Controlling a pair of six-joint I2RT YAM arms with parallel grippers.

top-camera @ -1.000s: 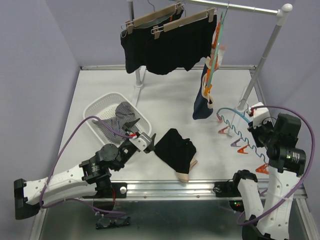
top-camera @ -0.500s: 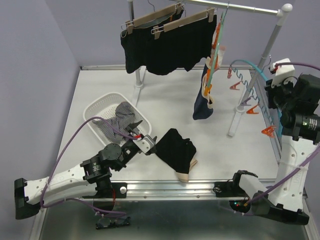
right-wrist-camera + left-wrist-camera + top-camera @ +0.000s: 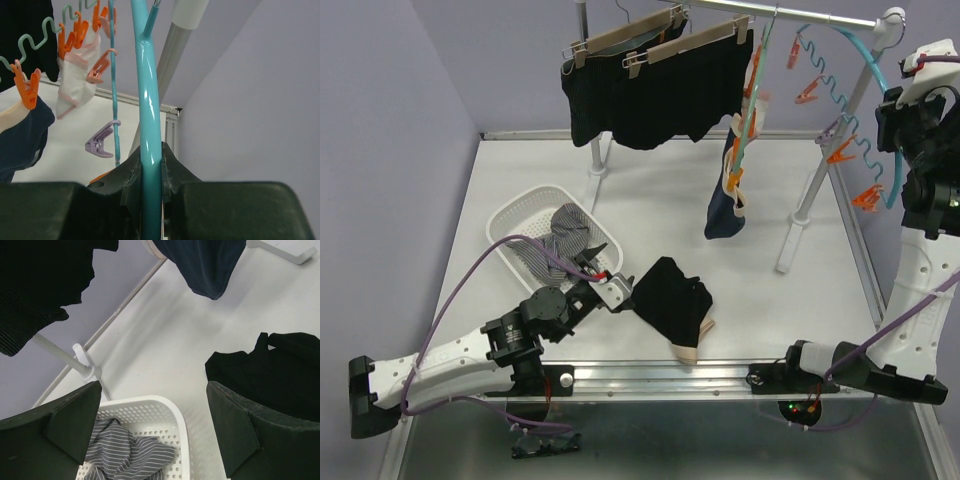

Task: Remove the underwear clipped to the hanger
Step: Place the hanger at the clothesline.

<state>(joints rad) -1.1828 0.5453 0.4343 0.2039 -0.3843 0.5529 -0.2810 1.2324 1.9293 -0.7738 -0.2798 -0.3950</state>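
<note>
Two black boxer shorts (image 3: 650,95) hang from wooden clip hangers on the rail. A hanging teal clip hanger (image 3: 748,110) holds a navy piece (image 3: 725,205) and a white-pink piece (image 3: 75,95). My right gripper (image 3: 151,170) is shut on a second teal hanger (image 3: 850,80), held high at the rail's right end with only orange and purple clips on it. A black garment (image 3: 670,300) lies on the table. A grey-striped piece (image 3: 125,455) lies in the white basket (image 3: 177,415). My left gripper (image 3: 154,390) is open and empty, between basket and black garment.
The rack's right post (image 3: 810,200) and its foot stand near the right arm. The rail (image 3: 800,15) crosses the top. The basket (image 3: 515,215) sits at the table's left. The navy piece (image 3: 210,265) hangs above the left gripper's view.
My right arm has lifted the clip-only teal hanger from low over the table's right side up to rail height. My left gripper has barely shifted.
</note>
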